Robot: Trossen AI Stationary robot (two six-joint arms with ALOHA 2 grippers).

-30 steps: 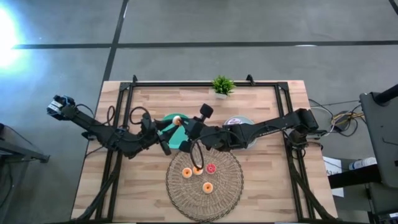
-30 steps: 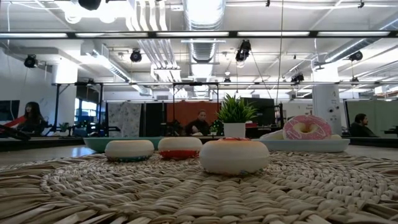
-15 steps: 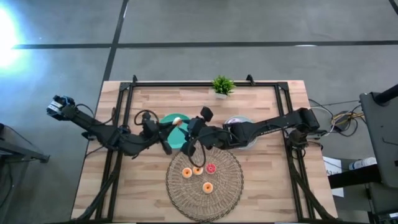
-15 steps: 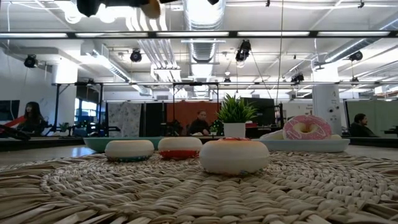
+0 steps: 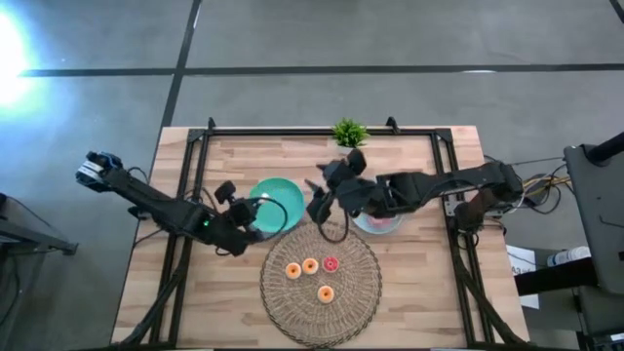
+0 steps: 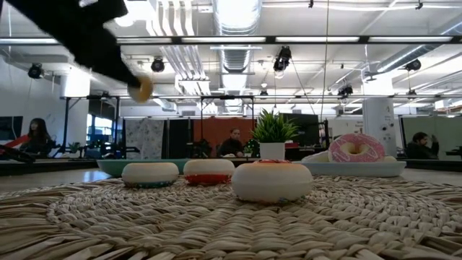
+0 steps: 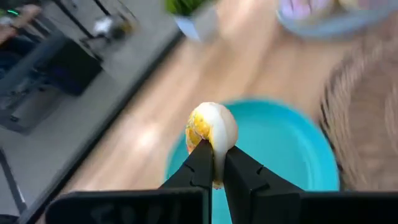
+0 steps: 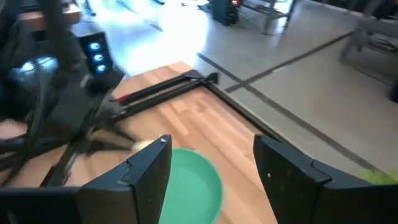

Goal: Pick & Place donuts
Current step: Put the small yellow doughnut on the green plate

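Note:
A small orange donut (image 7: pixel 212 127) is between the fingertips of my left gripper (image 7: pixel 213 163), which is shut on it above the left part of the teal plate (image 5: pixel 280 203). In the low view the same donut (image 6: pixel 141 89) hangs high at the left. Four small donuts, among them an orange one (image 5: pixel 292 270) and a red one (image 5: pixel 331 263), lie flat on the wicker mat (image 5: pixel 320 310). My right gripper (image 8: pixel 211 168) stands open with nothing in it, above the teal plate's right edge (image 5: pixel 318 203). A pink-frosted donut (image 6: pixel 356 148) lies on the light-blue plate (image 6: pixel 361 169). My left gripper pinches the small orange donut by its lower part (image 7: pixel 212 148) between its two fingertips (image 7: pixel 199 163). In the low view the fingers slant downward with the donut at their free ends. The donut is lifted clear, above the teal plate.
A small potted plant (image 5: pixel 348 133) stands at the table's far edge. A black frame (image 5: pixel 322 130) runs along the table's far, left and right sides. People sit in the room beyond the table.
The small orange donut, which was between both grippers over the teal plate, has gone with my left gripper toward the table's left edge and down into the low view. My right arm has drawn back toward the table's right and far edges.

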